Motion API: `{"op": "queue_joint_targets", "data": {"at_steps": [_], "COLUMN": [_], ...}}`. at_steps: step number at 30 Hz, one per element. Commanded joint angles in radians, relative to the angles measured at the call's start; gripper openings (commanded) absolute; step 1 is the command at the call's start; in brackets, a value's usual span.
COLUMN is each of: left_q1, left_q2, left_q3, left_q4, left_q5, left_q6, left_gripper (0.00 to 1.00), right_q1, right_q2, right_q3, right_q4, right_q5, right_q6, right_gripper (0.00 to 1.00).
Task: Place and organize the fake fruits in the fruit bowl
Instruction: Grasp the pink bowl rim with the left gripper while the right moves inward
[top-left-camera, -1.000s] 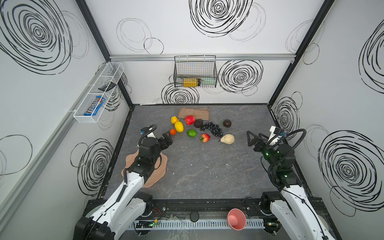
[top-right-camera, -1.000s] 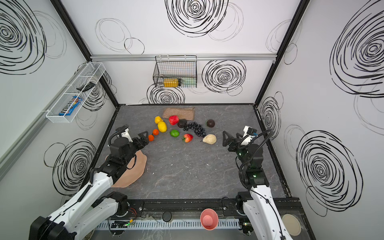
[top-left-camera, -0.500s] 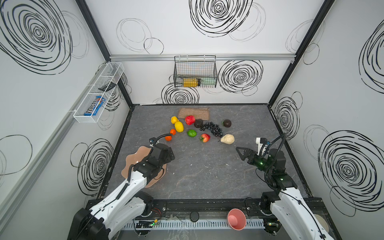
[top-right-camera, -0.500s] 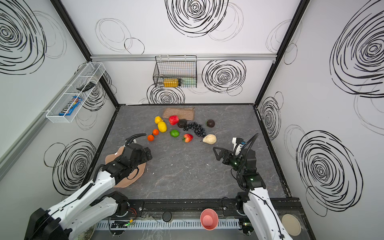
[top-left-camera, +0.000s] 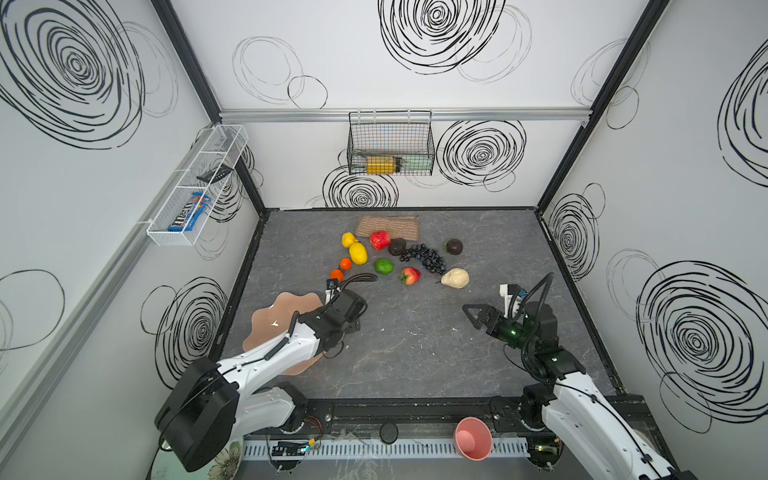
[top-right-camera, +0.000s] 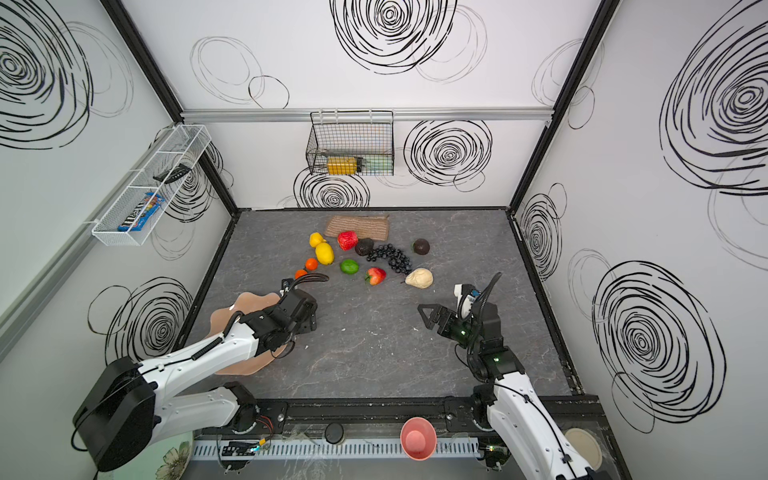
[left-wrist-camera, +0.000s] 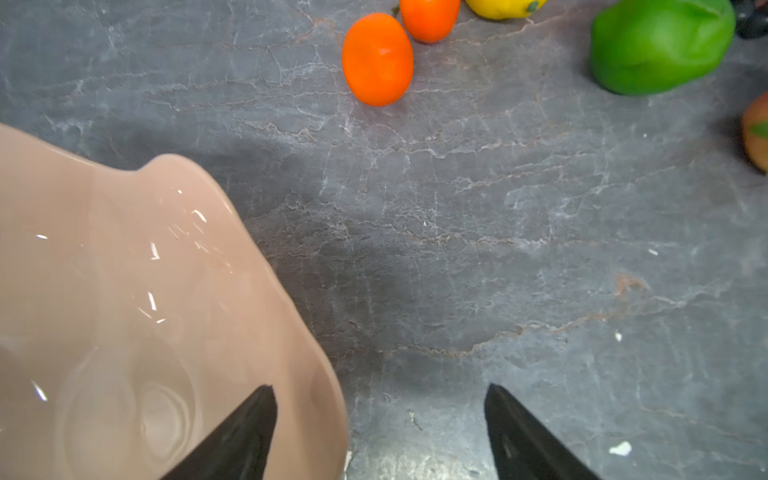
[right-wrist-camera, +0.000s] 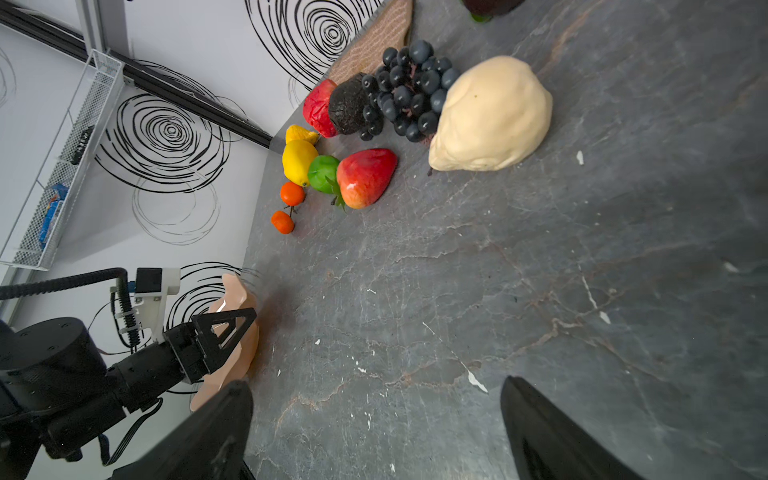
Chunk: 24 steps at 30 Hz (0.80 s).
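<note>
left gripper (left-wrist-camera: 379, 388): jaws apart, straddling the fruit bowl (top-left-camera: 274, 313) rim, one finger over bowl, one over counter (top-left-camera: 415, 353) | right gripper (right-wrist-camera: 376, 384): spread wide, holding nothing, above counter | fruit bowl: counter's left edge | fake fruits (top-left-camera: 383, 266): clustered on counter toward the back, apart from bowl

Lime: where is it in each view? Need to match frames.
Top views: lime between lemon and strawberry, in both.
Left wrist: beyond the oranges, near the frame edge.
Right wrist: between lemon and strawberry again.
Landmark: the oranges, visible in every view.
</note>
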<state>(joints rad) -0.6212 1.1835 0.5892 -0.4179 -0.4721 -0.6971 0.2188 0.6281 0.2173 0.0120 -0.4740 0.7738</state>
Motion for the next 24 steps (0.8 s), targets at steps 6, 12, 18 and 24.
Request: {"op": "queue_joint_targets", "data": {"at_steps": [6, 12, 18, 24], "left_q1": [-0.012, -0.014, -0.014, -0.015], "left_q2": [0.029, 0.054, 0.053, 0.054], "left_q3": [0.022, 0.015, 0.012, 0.009], "left_q4": [-0.038, -0.028, -0.018, -0.005], "left_q5": [-0.123, -0.132, -0.132, -0.132], "left_q6": [-0.031, -0.032, -0.031, -0.022], "left_gripper": [0.73, 0.59, 0.48, 0.31], "right_q1": [0.011, 0.039, 0.052, 0.059], "right_q2": [-0.027, -0.033, -0.025, 0.005], "right_q3": [-0.027, -0.003, -0.005, 0.016], "right_q4": [0.037, 0.005, 0.025, 0.030], "right_q5": [-0.019, 0.005, 0.014, 0.006], "right_q6": [0.124, 0.113, 0.130, 0.143], "right_gripper": [0.97, 0.98, 0.98, 0.98]}}
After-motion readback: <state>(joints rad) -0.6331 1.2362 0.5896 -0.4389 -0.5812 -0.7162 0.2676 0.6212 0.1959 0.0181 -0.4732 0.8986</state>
